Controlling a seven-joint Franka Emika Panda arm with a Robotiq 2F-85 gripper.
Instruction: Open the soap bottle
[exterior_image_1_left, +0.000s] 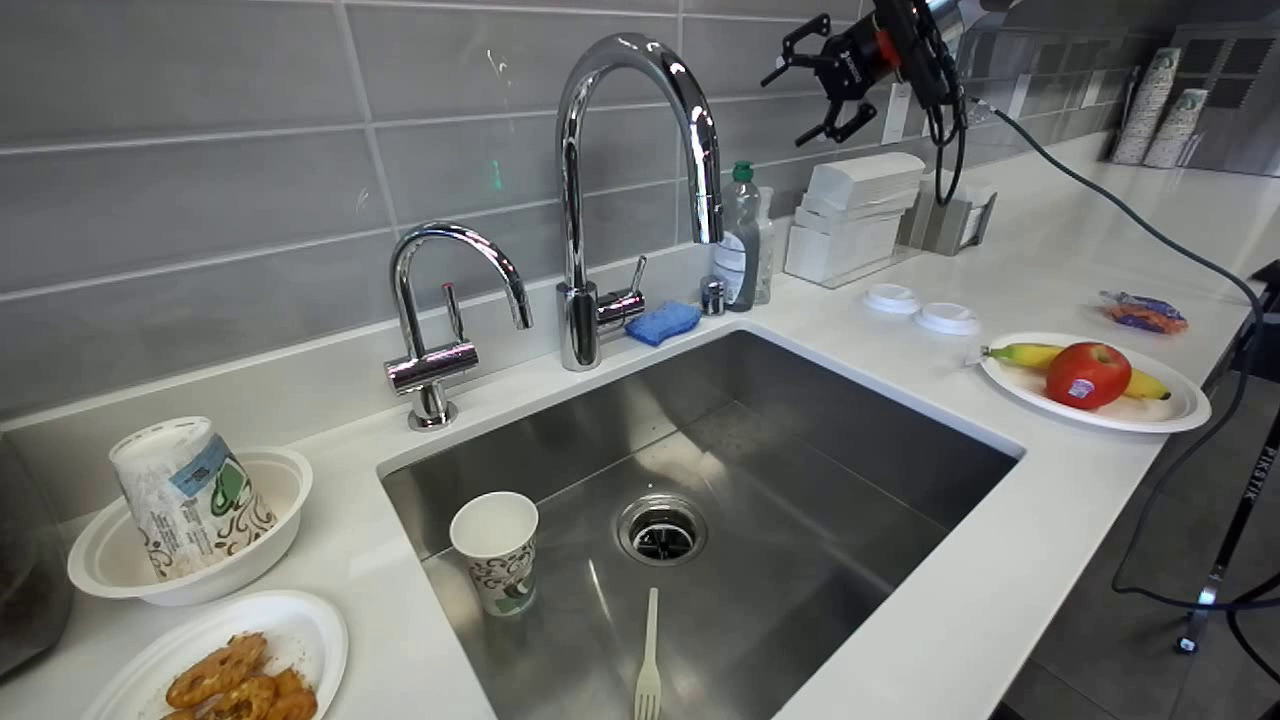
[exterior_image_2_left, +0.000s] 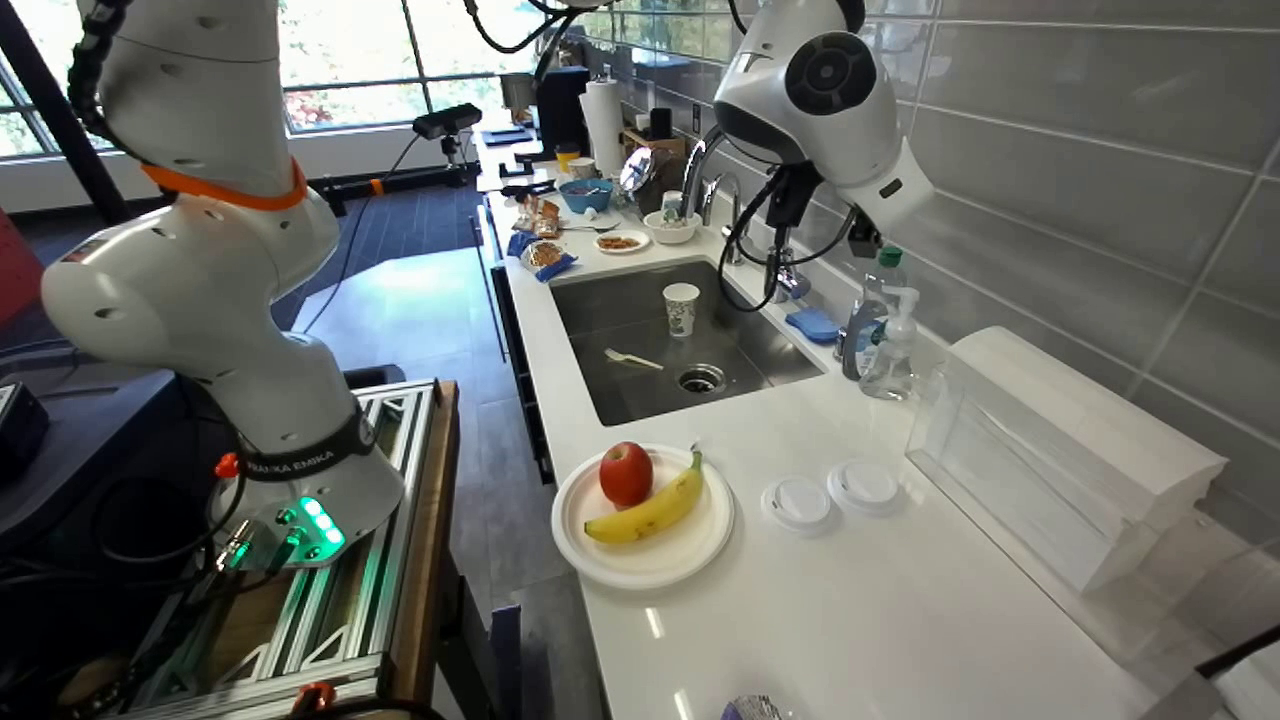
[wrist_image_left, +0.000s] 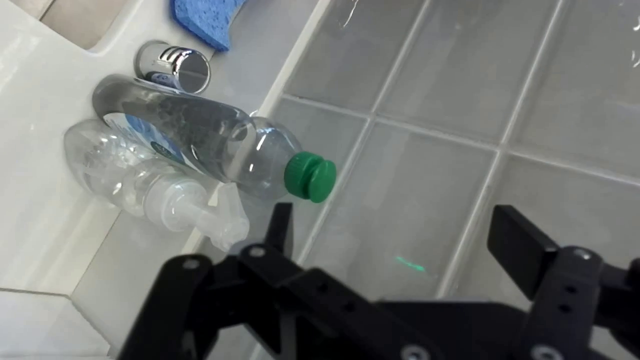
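One soap bottle (wrist_image_left: 207, 131), green-capped, partly full

Soap bottle (exterior_image_1_left: 742, 225), back edge of countertop (exterior_image_1_left: 920, 640): print on label (exterior_image_1_left: 731, 264) too small for us to read.
Packet (exterior_image_2_left: 755, 710), toward front edge: cut off below in an exterior view.
Gripper (wrist_image_left: 393, 222): lower part cut off in our wrist view.

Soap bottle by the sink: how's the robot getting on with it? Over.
Tool open, holding nothing. Soap bottle upright, untouched, green cap on. Pump bottle close beside it, possibly in the way.
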